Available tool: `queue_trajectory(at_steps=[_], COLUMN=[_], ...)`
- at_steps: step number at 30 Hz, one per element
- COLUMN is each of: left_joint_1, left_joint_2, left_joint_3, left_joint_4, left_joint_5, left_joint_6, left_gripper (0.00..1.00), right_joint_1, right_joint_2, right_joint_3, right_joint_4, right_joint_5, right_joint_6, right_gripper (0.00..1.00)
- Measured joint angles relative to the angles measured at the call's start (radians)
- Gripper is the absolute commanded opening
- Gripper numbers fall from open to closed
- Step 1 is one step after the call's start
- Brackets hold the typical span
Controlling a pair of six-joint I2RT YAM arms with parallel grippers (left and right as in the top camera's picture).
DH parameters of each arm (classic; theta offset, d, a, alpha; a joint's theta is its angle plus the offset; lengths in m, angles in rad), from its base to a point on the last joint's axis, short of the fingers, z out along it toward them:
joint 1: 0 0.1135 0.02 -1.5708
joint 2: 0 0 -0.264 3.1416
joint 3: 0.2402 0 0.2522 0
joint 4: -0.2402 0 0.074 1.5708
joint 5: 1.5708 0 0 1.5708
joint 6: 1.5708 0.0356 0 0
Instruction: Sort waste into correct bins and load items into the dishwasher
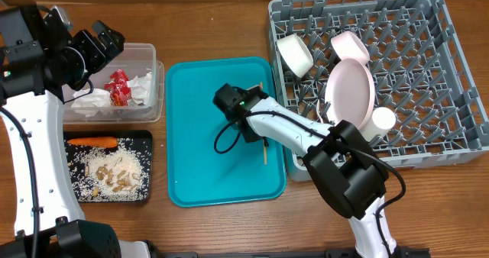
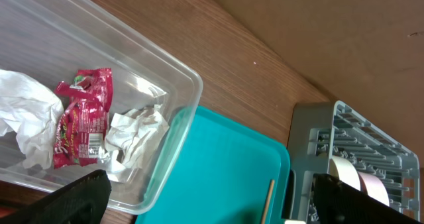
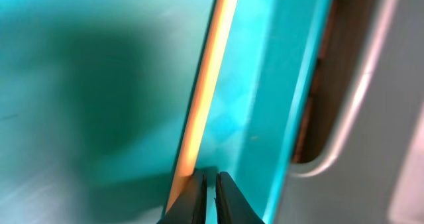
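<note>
Over at 9 o'clock the left gripper (image 1: 99, 48) hangs spread wide and empty above the clear tub (image 1: 150, 98), which holds the red wrapper (image 1: 118, 88) and crumpled napkins (image 1: 92, 101). Just toward 6 o'clock from it, the black tray (image 1: 145, 140) carries the carrot (image 1: 92, 142) and a heap of rice scraps (image 1: 114, 170). In the middle lies the teal tray (image 1: 206, 159), bare but for the stick (image 1: 263, 147), which hugs its 3 o'clock edge with its long axis running 12 to 6. The right gripper (image 3: 210, 191) is right on it, far nearer than the left. Its fingers are pinched almost together, and the stick seems to lie against the left finger, at about 11 o'clock, not in the slit. At 3 o'clock the dish rack (image 1: 428, 82) holds a white bowl (image 1: 294, 53), a pink bowl (image 1: 349, 46), a pink plate (image 1: 350, 88) and a small cup (image 1: 382, 120)
</note>
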Motion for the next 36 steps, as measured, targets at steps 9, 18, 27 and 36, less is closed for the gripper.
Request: queue_trajectory(at_steps=[9, 18, 27, 36], left_joint_1=[0.0, 0.0, 0.0, 0.0], left_joint_2=[0.0, 0.0, 0.0, 0.0], left_joint_3=[0.0, 0.0, 0.0, 0.0], left_joint_4=[0.0, 0.0, 0.0, 0.0], left_joint_5=[0.0, 0.0, 0.0, 0.0], left_joint_6=[0.0, 0.0, 0.0, 0.0], left_gripper=[1.0, 1.0, 1.0, 1.0], right_joint_1=[0.02, -0.001, -0.013, -0.029], right_joint_2=[0.001, 0.008, 0.008, 0.009], right_joint_3=[0.021, 0.196, 0.397, 0.365], right_joint_4=[-0.019, -0.161, -0.237, -0.22], right_joint_5=[-0.039, -0.055, -0.116, -0.156], right_joint_6=[-0.002, 0.017, 0.1, 0.307], right_gripper=[0.16, 0.09, 0.42, 0.43])
